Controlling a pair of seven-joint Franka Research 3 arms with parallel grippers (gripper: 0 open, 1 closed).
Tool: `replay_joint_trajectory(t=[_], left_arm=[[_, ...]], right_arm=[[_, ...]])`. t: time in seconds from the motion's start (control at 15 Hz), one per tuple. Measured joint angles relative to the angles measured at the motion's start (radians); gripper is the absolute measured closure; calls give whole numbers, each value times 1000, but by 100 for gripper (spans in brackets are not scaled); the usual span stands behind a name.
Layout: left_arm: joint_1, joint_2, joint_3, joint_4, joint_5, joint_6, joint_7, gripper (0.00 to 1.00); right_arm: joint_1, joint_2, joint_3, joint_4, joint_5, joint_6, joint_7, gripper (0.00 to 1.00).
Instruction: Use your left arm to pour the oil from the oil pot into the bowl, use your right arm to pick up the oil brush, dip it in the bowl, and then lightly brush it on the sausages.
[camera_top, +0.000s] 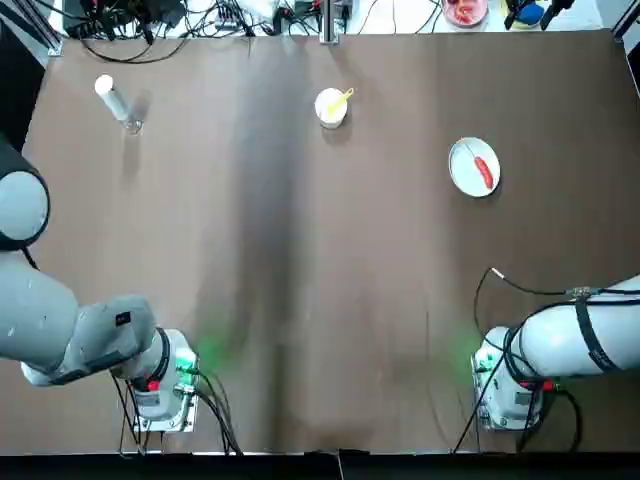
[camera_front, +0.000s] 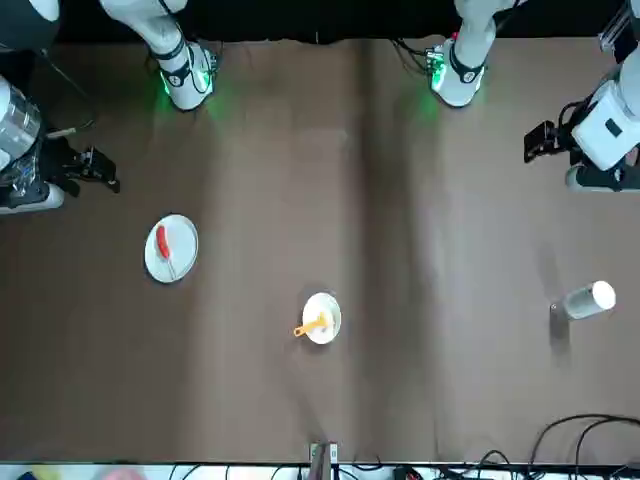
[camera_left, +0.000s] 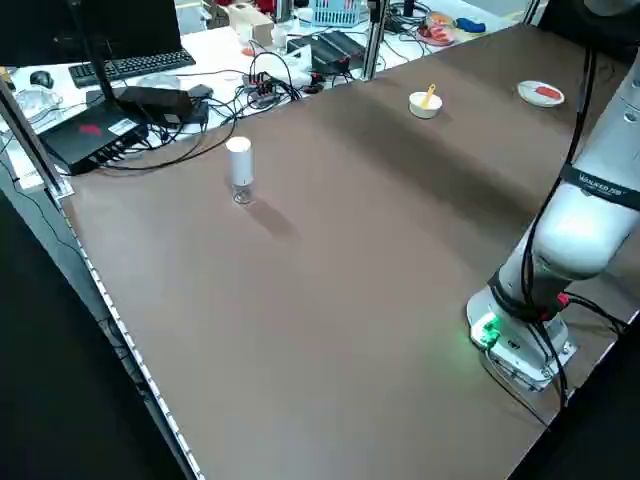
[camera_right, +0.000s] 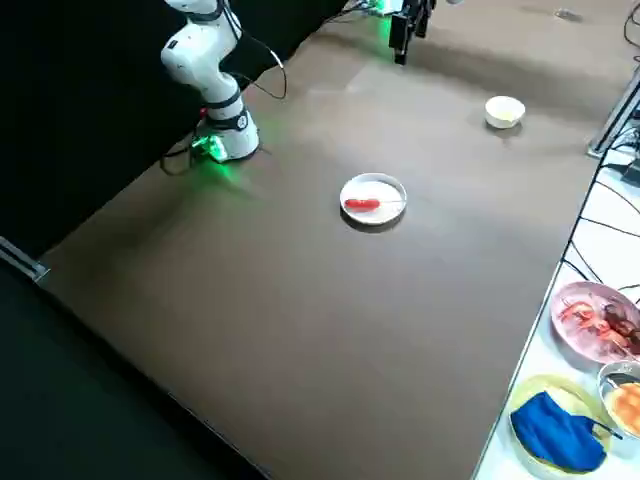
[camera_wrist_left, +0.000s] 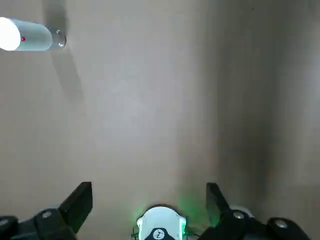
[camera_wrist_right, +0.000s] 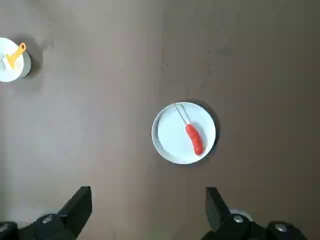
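Observation:
The oil pot (camera_top: 115, 100) (camera_front: 588, 299) (camera_left: 239, 170) (camera_wrist_left: 27, 37), a clear bottle with a white cap, stands upright at the far left of the table. The small white bowl (camera_top: 331, 108) (camera_front: 322, 320) (camera_wrist_right: 12, 62) sits at the far middle, with the yellow-handled oil brush (camera_top: 340, 100) (camera_front: 312, 326) (camera_wrist_right: 16, 54) resting in it. A red sausage (camera_top: 483, 171) (camera_front: 162, 241) (camera_wrist_right: 194, 139) lies on a white plate (camera_top: 460, 170) (camera_wrist_right: 170, 142) at the right. My left gripper (camera_wrist_left: 149, 200) (camera_front: 545, 140) and right gripper (camera_wrist_right: 149, 202) (camera_front: 95, 170) hang open and empty, high near their bases, far from everything.
Both arm bases (camera_top: 165, 385) (camera_top: 505, 385) glow green at the near edge. Cables, a keyboard and boxes (camera_left: 130, 90) crowd the bench beyond the far edge. Dishes of food and a blue cloth (camera_right: 590, 370) sit on a white surface beside the table.

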Motion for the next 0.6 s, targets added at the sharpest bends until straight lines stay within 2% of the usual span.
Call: replay_joint_trajectory(t=[0.6], left_arm=[[45,-1,0,0,-4,0,-1,0]], right_arm=[[0,0,0,0,0,0,0,0]])
